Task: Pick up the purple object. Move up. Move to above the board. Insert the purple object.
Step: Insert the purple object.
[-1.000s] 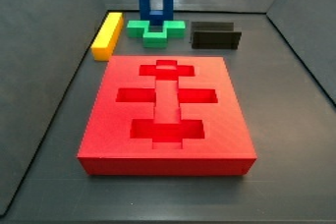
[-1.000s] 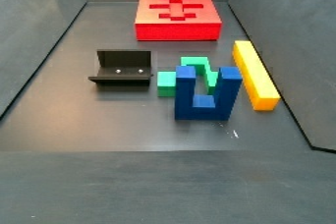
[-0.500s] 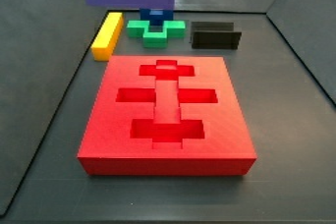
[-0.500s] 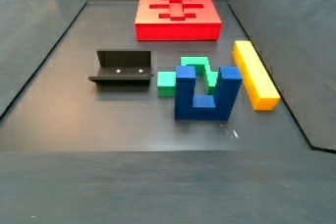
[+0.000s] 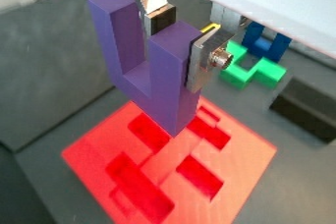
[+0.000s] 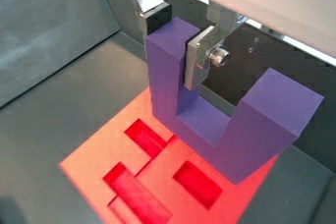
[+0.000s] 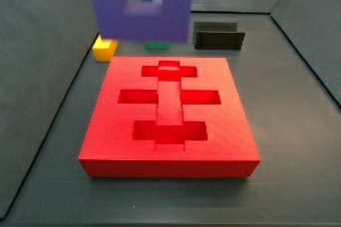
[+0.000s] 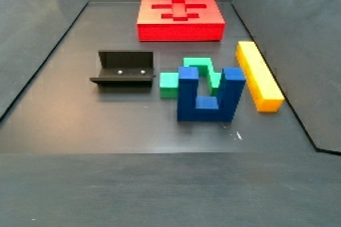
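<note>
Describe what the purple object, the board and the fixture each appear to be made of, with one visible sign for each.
Purple object, held in the hand above the board: looks like matte plastic or foam; flat colour, no glare.
Board: apparently the same matte moulded material; even red, darker in the recesses.
Fixture: probably dark painted metal; thin bent plate with small holes.

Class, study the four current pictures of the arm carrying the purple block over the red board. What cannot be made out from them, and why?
- The purple object: its upper part is cut off by the side view's edge.
- The gripper: seen only in both wrist views; its far finger is largely hidden behind a prong.
- The board: the block covers part of its recesses.
- The green block: mostly hidden behind the purple object in one side view only.
</note>
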